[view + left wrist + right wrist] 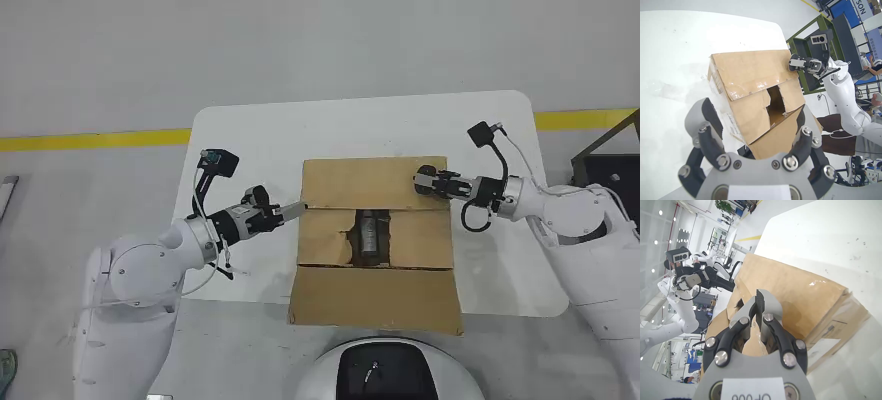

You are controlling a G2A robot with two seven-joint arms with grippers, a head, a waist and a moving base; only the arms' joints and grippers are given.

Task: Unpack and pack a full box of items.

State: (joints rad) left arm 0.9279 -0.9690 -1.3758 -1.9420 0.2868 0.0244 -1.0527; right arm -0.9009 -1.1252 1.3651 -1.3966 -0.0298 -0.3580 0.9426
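A brown cardboard box [375,182] stands mid-table. Its far flap and both side flaps are folded in, while the near flap [375,300] lies spread outward. Through a gap between the side flaps I see a dark grey item [372,235] inside. My right gripper [425,183] is shut, its tips on the right corner of the far flap [800,289]; the left wrist view shows the right gripper [794,62] at that same corner. My left gripper [295,210] hangs open just off the box's left side, its fingers [710,113] spread wide toward the box [753,75].
The white table [250,140] has bare room left and right of the box. A dark rack [610,150] stands off the table's right edge. A yellow floor line [90,140] runs behind the table.
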